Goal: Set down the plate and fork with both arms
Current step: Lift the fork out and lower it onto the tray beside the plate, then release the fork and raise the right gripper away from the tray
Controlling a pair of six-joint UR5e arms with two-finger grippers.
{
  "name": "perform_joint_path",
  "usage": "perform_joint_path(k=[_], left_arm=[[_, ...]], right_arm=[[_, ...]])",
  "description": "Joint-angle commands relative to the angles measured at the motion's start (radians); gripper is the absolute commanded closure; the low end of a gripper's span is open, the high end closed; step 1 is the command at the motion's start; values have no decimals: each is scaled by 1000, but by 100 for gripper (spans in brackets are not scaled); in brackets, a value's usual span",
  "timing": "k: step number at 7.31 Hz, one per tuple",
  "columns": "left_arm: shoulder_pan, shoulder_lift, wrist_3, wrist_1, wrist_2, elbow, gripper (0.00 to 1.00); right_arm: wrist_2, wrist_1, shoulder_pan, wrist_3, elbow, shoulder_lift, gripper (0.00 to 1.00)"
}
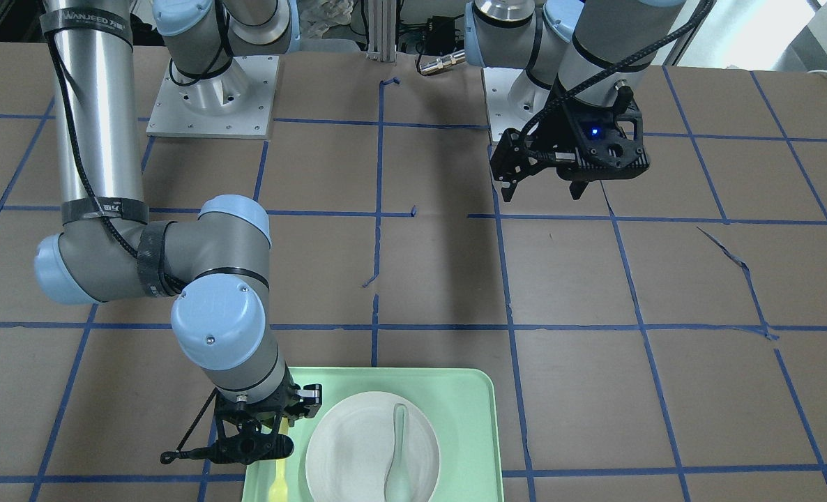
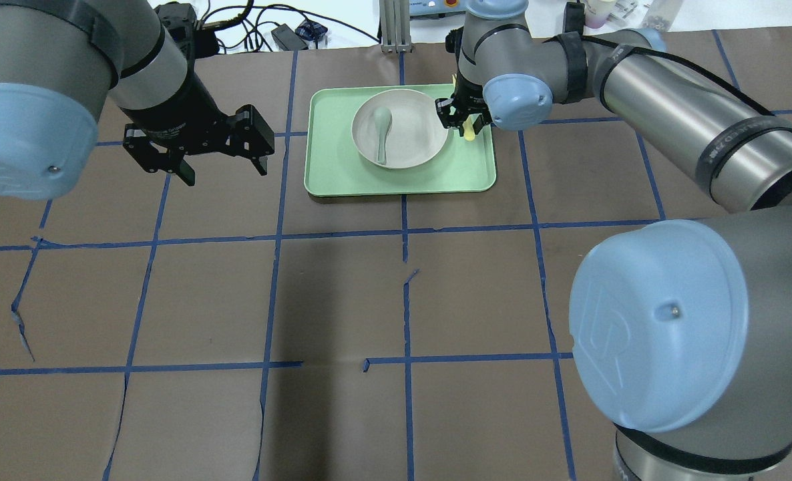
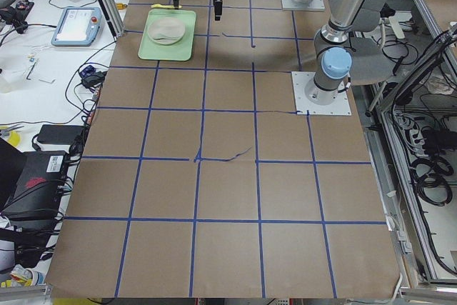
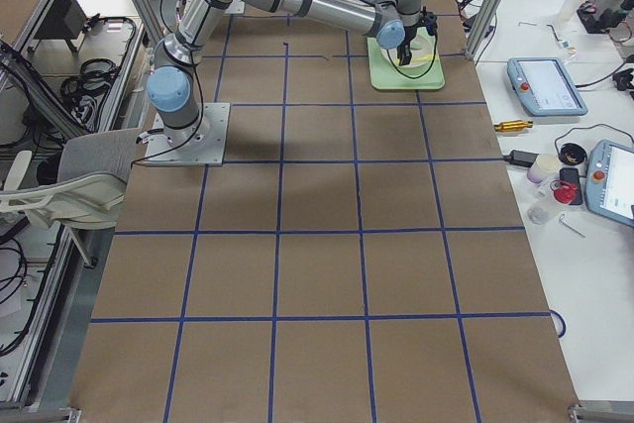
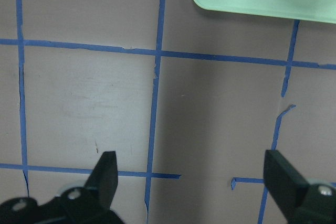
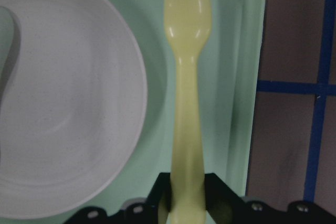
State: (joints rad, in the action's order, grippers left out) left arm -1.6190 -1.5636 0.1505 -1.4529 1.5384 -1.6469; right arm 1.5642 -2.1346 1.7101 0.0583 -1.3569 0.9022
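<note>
Gripping the slim pale-yellow plastic fork by its handle, our right claw holds it tines-forward over the rectangular mint-green tray. The round white plate, carrying a grey-green spoon, sits just beside that claw. Our left claw hangs spread wide with nothing between its fingers over the brown desk, the tray ahead of it.

My bench: brown top, gridded with blue tape, some strips torn. Lying on it: one mint-green tray, midway along the edge farthest from me. Right base plate and left base plate sit along my own edge.
</note>
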Motion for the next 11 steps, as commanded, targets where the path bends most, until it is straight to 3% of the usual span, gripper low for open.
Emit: perform_joint_path(k=[1, 3, 4, 5, 7, 11], left_arm=[[-1, -3, -2, 0, -4, -2, 0], [-1, -3, -2, 0, -6, -1, 0], [-1, -3, -2, 0, -6, -1, 0], [-1, -3, -3, 0, -6, -1, 0], [-1, -1, -3, 0, -6, -1, 0], [-1, 5, -3, 0, -8, -2, 0]], right_arm=[[2, -53, -6, -5, -73, -8, 73], [-1, -54, -6, -5, -77, -23, 64], [-3, -57, -6, -6, -76, -25, 41], [-10, -57, -6, -14, -77, -22, 0], [2, -38, -9, -23, -79, 45, 0], [40, 477, -69, -43, -105, 471, 0]])
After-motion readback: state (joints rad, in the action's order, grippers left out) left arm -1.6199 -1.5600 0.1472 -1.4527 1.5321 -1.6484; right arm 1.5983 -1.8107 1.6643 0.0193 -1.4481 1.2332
